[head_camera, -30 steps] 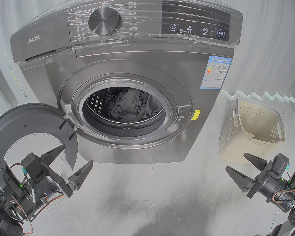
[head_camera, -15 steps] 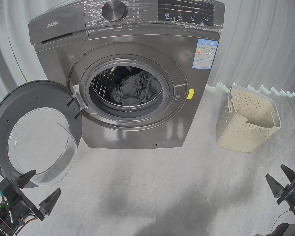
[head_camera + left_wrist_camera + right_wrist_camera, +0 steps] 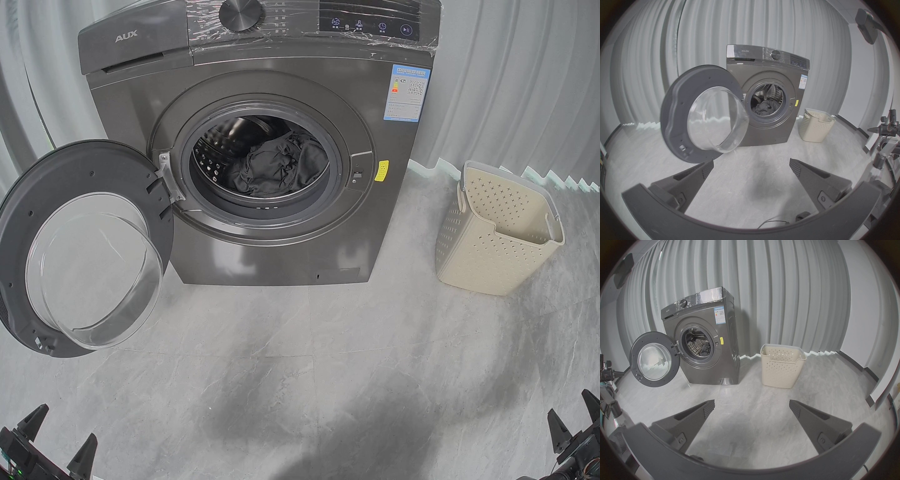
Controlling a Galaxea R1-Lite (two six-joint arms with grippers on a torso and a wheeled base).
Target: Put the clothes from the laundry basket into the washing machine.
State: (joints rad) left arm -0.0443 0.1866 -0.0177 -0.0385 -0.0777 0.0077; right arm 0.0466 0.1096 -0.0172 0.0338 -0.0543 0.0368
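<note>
Washing machine [image 3: 262,262], door [image 3: 81,181] swung wide, laundry basket [image 3: 481,250] nearby, dark clothes [image 3: 275,165] heaped in the drum.
The clothes look soft, light and floppy, best pinched at a raised fold. Left gripper [image 3: 62,428] and right gripper [image 3: 572,409] are spread wide, holding nothing.

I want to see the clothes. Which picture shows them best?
The head view: the dark clothes lie plain in the open drum. The left wrist view shows them small; the right wrist view, barely.
</note>
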